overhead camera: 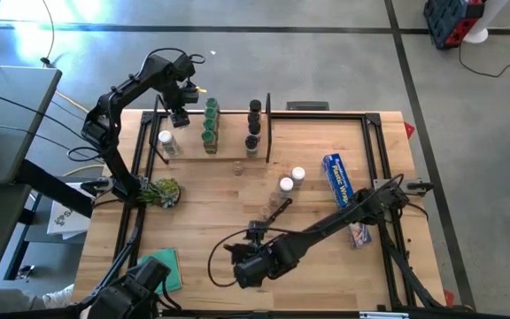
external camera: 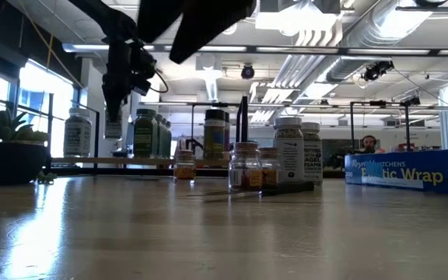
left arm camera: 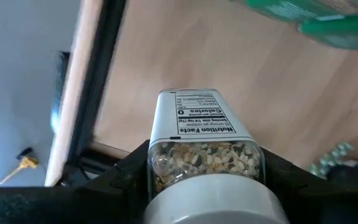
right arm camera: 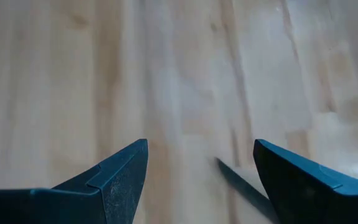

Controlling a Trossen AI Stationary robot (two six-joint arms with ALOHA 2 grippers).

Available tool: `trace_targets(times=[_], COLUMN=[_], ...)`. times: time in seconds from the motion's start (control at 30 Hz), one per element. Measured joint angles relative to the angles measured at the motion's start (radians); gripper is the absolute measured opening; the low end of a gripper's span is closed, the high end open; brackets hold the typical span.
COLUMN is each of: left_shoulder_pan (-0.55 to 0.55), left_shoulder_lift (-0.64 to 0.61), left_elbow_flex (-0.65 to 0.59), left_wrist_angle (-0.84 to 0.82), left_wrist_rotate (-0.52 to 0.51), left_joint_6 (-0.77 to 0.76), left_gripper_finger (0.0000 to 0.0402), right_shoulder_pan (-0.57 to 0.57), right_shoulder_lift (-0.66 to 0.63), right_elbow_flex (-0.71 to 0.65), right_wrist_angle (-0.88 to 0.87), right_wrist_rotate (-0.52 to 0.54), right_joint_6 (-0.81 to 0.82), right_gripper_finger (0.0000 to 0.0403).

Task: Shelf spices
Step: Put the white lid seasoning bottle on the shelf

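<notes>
The shelf (overhead camera: 228,152) stands at the table's far left, with green-capped (overhead camera: 211,124) and black-capped (overhead camera: 253,124) spice jars and one white-capped jar (overhead camera: 166,140) on its plank. My left gripper (overhead camera: 180,118) hangs over the shelf's left part, shut on a clear white-capped spice jar (left arm camera: 204,143) of pale flakes, above the plank (external camera: 113,124). More jars (overhead camera: 286,184) stand on the tabletop. My right gripper (overhead camera: 237,252) is open over bare wood near the table's front, with nothing between its fingers (right arm camera: 201,180). My left gripper pinches the jar's upper body just below its white cap (left arm camera: 166,168) between its two fingers, one on each side. The fingers (left arm camera: 123,177) come from above, pointing down. The jar hangs upright below them, its bottom clear of the shelf's plank.
A long blue wrap box (overhead camera: 339,180) lies at the right. A dark-handled knife (overhead camera: 277,211) lies mid-table by small jars. A plant (overhead camera: 158,190) sits at the left edge and a green cloth (overhead camera: 162,266) at the near left.
</notes>
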State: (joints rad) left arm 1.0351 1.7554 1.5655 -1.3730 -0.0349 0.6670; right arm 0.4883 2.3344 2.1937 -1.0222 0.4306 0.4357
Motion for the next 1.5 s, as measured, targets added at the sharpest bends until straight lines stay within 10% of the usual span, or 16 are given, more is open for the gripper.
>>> trace_targets(times=[0.93,1.5], left_shoulder_pan=[0.025,0.023], left_shoulder_lift=[0.130,0.126], left_elbow_flex=[-0.020,-0.020], left_wrist_angle=[-0.005,0.003], left_wrist_rotate=[-0.025,-0.131], left_joint_6=[-0.102,-0.147], left_gripper_finger=[0.0192,0.0278], right_shoulder_pan=[-0.136,-0.136], right_shoulder_lift=[-0.019,-0.019], right_elbow_flex=[0.000,0.000], right_wrist_angle=[-0.092,-0.058], right_wrist_rotate=[-0.200,-0.196], right_joint_6=[-0.201,-0.202], right_gripper_finger=[0.0286,0.0286])
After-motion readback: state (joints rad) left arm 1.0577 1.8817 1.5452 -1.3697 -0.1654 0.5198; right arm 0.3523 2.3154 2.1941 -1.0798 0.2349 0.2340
